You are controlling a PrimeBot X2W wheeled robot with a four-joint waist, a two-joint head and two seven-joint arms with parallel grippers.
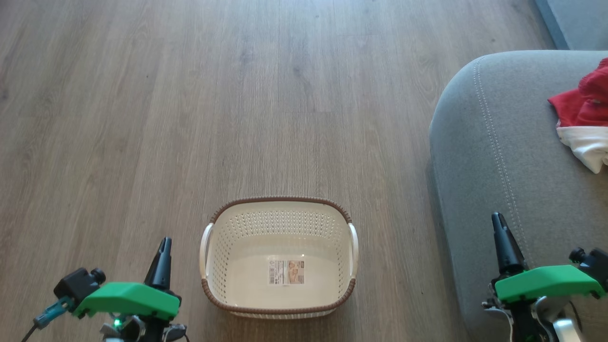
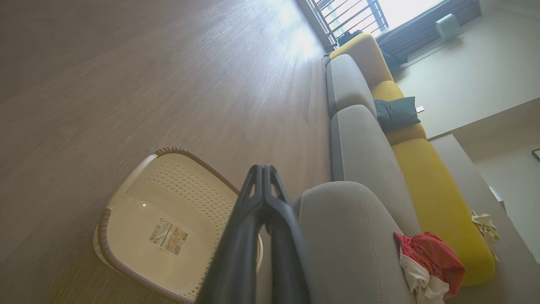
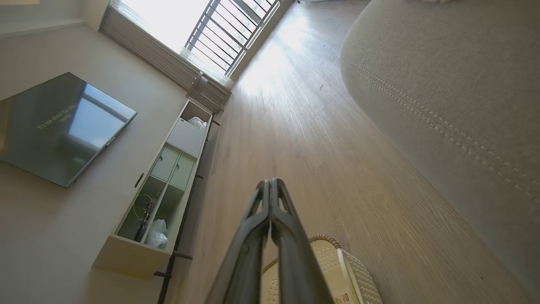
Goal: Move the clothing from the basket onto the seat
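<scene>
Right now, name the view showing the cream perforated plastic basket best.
Head view: the whole basket, empty, label visible. Left wrist view has the left gripper across one side; right wrist view catches one corner.

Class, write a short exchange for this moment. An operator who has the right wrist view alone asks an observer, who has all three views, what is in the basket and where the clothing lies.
Operator: I can see one corner of the basket beside my fingers. Is anything in it?
Observer: In the head view it holds no garment, and a label lies flat on its bottom.
Operator: Then where is the clothing?
Observer: The red and white clothing lies in a heap on the seat, at the right edge of the head view, well away from the basket.
</scene>
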